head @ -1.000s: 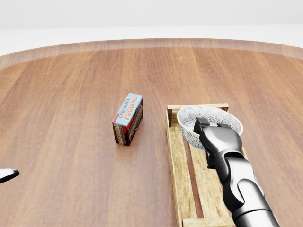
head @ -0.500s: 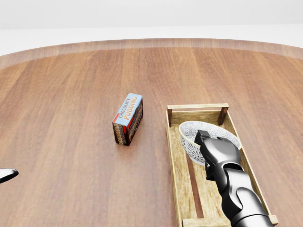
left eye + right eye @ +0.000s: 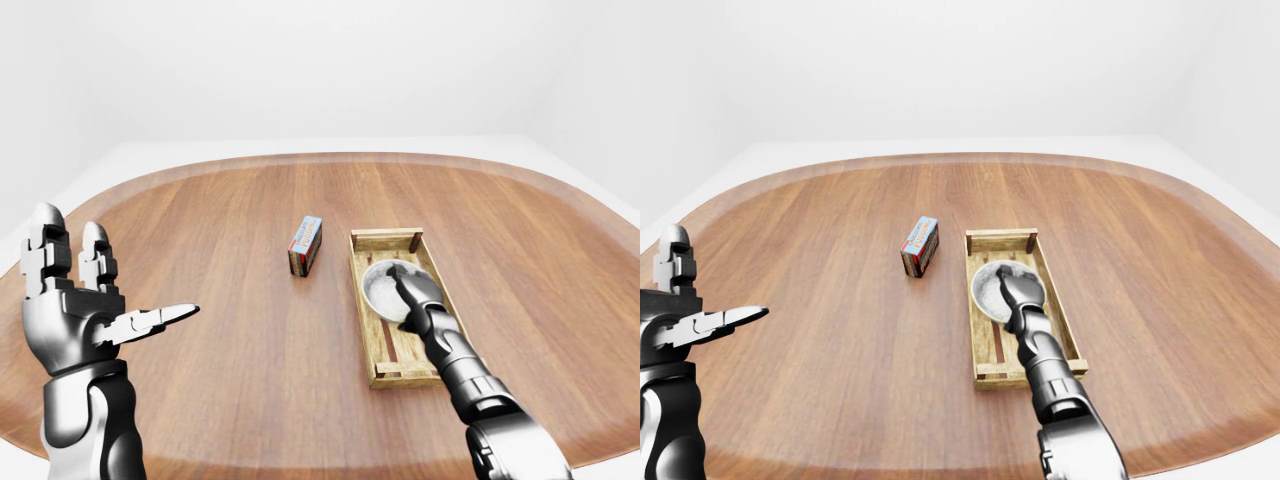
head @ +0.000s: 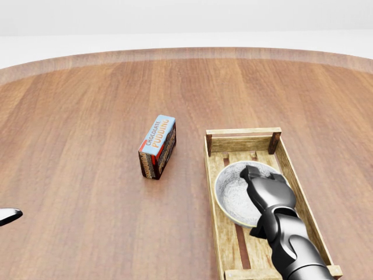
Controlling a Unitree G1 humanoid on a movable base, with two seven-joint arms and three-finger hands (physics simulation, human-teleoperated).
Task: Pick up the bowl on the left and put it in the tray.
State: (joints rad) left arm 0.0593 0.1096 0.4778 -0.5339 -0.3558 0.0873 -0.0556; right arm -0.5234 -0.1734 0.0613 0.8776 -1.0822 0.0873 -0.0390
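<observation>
The grey bowl sits inside the wooden tray, in its middle part, between the slatted side walls and tilted slightly toward the view's left. The right robot hand lies over the bowl's right rim with its fingers open. The tray rests on the round wooden worktop. Just to the tray's left, apart from it, a chocolate pudding box stands on its long edge. Well to the left in the left-eye view, the left robot hand is raised above the worktop, fingers spread wide, holding nothing.
</observation>
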